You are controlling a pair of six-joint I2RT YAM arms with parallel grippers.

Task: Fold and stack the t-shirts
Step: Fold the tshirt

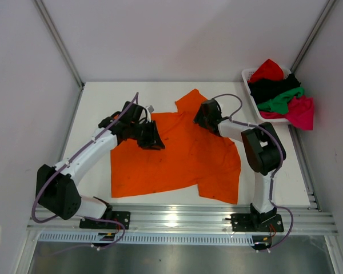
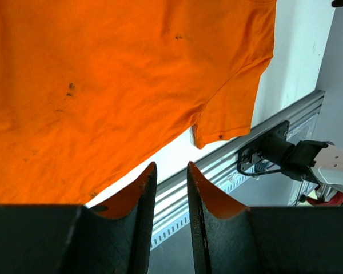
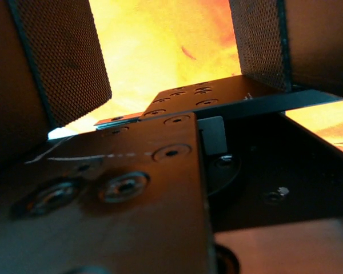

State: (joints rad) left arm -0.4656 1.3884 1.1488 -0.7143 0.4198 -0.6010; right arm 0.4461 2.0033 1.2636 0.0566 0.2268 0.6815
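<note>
A bright orange t-shirt (image 1: 183,160) lies spread flat on the white table, one sleeve toward the back and one at the front right. My left gripper (image 1: 156,142) hovers over the shirt's left part. In the left wrist view its fingers (image 2: 143,194) stand a narrow gap apart, open, with nothing between them, and the orange shirt (image 2: 103,85) is beyond. My right gripper (image 1: 202,117) is low over the shirt near the back sleeve. In the right wrist view its jaws stand wide open around bright orange cloth (image 3: 148,68). Red (image 1: 267,69), black (image 1: 271,87), green (image 1: 283,100) and magenta (image 1: 300,111) t-shirts are piled in the basket.
A white slatted basket (image 1: 247,75) stands at the table's back right corner, with the magenta shirt hanging over its edge. An aluminium rail (image 1: 177,216) with both arm bases runs along the near edge. Grey walls close in the left, back and right.
</note>
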